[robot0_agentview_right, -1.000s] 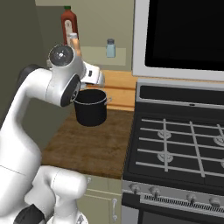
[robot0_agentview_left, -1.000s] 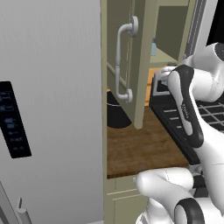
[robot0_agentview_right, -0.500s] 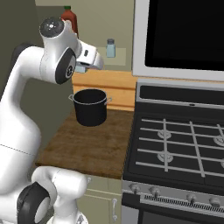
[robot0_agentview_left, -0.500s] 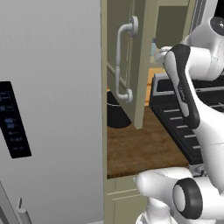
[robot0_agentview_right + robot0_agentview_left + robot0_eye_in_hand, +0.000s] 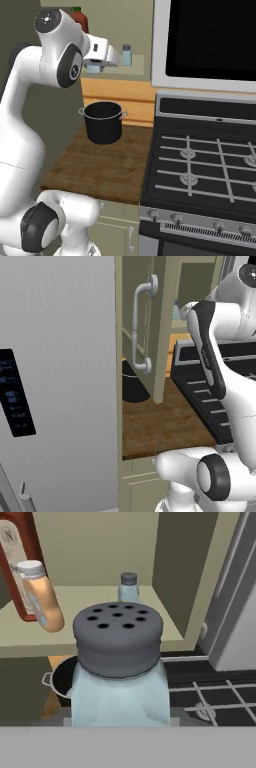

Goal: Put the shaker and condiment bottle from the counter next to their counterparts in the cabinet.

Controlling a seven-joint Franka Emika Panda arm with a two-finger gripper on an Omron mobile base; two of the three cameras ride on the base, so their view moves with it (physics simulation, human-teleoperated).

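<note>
The shaker (image 5: pixel 119 677), pale blue with a holed grey cap, looms close in the hand view and hides the fingertips. My gripper (image 5: pixel 94 66) is shut on it and holds it level with the open cabinet's shelf (image 5: pixel 95 629). Further back on that shelf stands a second small shaker (image 5: pixel 128 587) (image 5: pixel 126 54). Left of it is the tan-orange condiment bottle (image 5: pixel 42 597), which looks tilted and lies against a tall red bottle (image 5: pixel 20 567) (image 5: pixel 80 20). The cabinet door (image 5: pixel 165 331) hangs open with its curved handle (image 5: pixel 141 326). Below lies the brown counter (image 5: pixel 100 170).
A black pot (image 5: pixel 103 122) (image 5: pixel 132 387) stands on the counter under the cabinet. The stove (image 5: pixel 205 165) fills the right, with a dark microwave (image 5: pixel 210 40) above it. The grey fridge (image 5: pixel 60 381) walls off the left side.
The arm has risen and brought the hand, with the shaker in it, up and closer to the cabinet shelf. Pot and shelf items have stayed put.
</note>
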